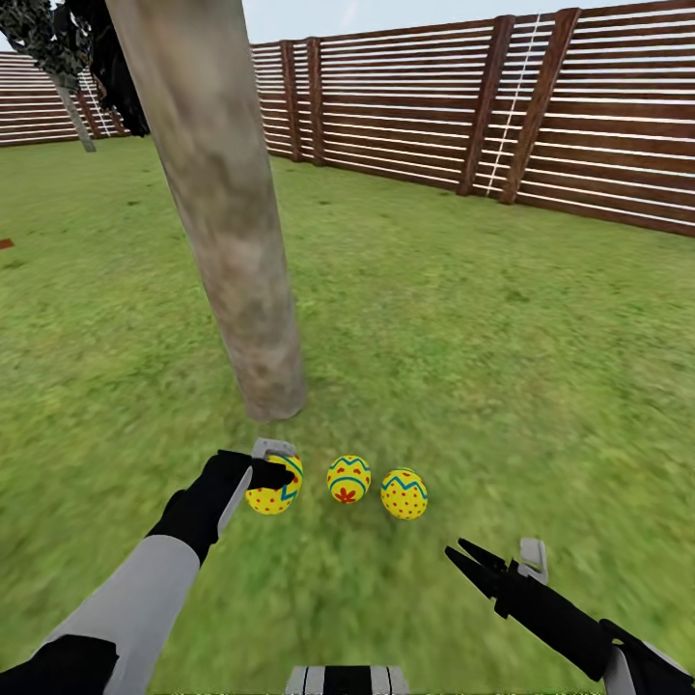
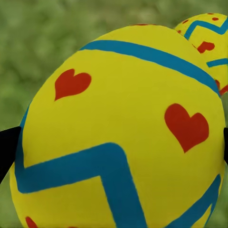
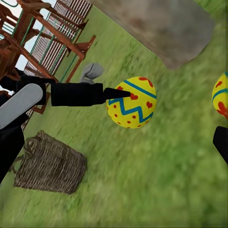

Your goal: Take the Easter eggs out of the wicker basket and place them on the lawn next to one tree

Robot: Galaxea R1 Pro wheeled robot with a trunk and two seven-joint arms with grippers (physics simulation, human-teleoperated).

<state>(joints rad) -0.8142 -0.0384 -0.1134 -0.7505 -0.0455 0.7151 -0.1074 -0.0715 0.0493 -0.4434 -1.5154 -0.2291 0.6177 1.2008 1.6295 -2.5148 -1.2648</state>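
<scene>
Two eggs on lawn (image 1: 483, 328) near tree (image 1: 222, 222). Left gripper (image 1: 280, 475) fingers grip left egg (image 1: 275, 490). Right gripper (image 1: 463, 557) fingers open, empty. Basket (image 3: 50, 164) apart, on grass.

I am working in a fenced back garden, rendered in simulation: mottled green lawn (image 1: 463, 319) runs out to a brown slatted wooden fence (image 1: 541, 106) under open sky. A thick grey-beige tree trunk (image 1: 222, 212) rises from the grass, and through the right wrist camera I see a wooden playset (image 3: 42, 38) beyond a wicker basket (image 3: 50, 164).
</scene>
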